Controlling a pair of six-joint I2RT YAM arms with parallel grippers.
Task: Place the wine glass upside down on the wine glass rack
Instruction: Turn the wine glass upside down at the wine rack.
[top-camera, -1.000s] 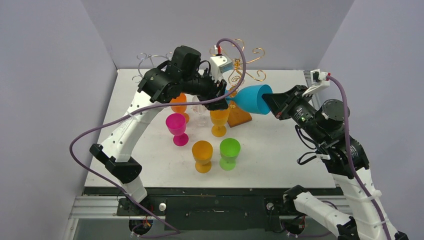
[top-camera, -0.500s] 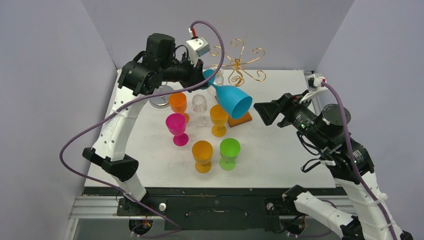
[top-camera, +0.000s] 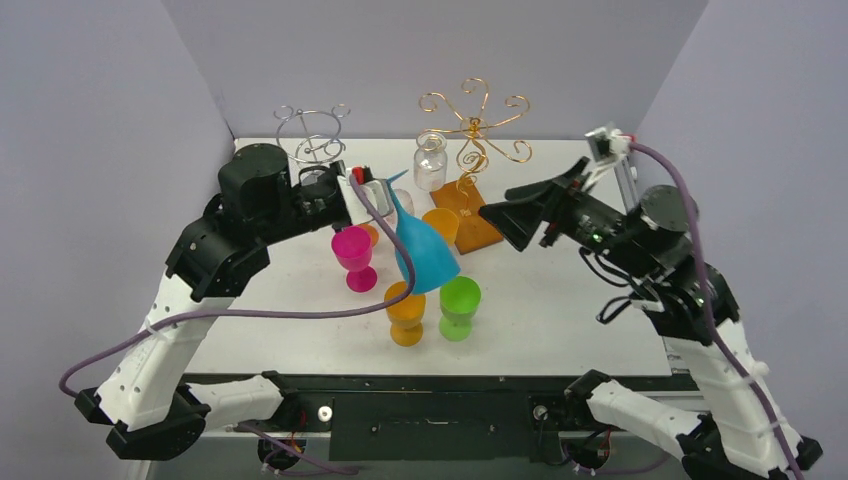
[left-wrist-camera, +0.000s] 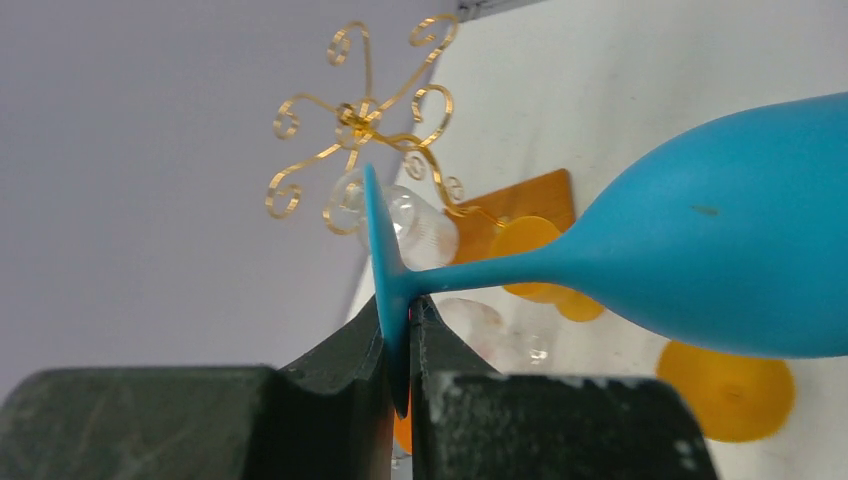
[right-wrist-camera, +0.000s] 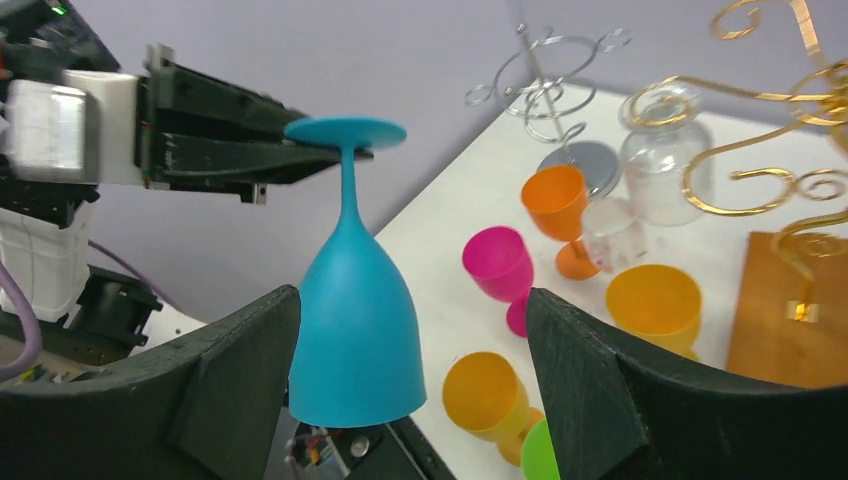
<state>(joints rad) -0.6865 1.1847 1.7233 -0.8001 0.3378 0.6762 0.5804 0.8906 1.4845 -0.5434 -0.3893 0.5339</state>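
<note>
The blue wine glass (top-camera: 425, 250) hangs upside down, bowl downward, above the coloured glasses at the table's middle. My left gripper (top-camera: 377, 190) is shut on the rim of its round foot (left-wrist-camera: 385, 270), the jaws pinching the disc edge-on. The bowl (left-wrist-camera: 720, 260) fills the right of the left wrist view. My right gripper (top-camera: 508, 215) stands open, to the right of the glass and facing it; the blue glass (right-wrist-camera: 355, 330) shows between its spread fingers (right-wrist-camera: 240, 370). The gold wine glass rack (top-camera: 475, 130) stands at the back with a clear glass (top-camera: 430, 160) jar standing beside it.
A silver wire rack (top-camera: 312, 135) stands at the back left. Upright on the table are a pink glass (top-camera: 352, 250), an orange one (top-camera: 405, 305), a green one (top-camera: 460, 300) and a yellow one (top-camera: 440, 222). The gold rack's wooden base (top-camera: 475, 222) lies behind them.
My right gripper let go of the blue glass's bowl and opened. My left gripper closed on the foot, then swung the glass up and to the left from beside the gold rack, turning it bowl-down.
</note>
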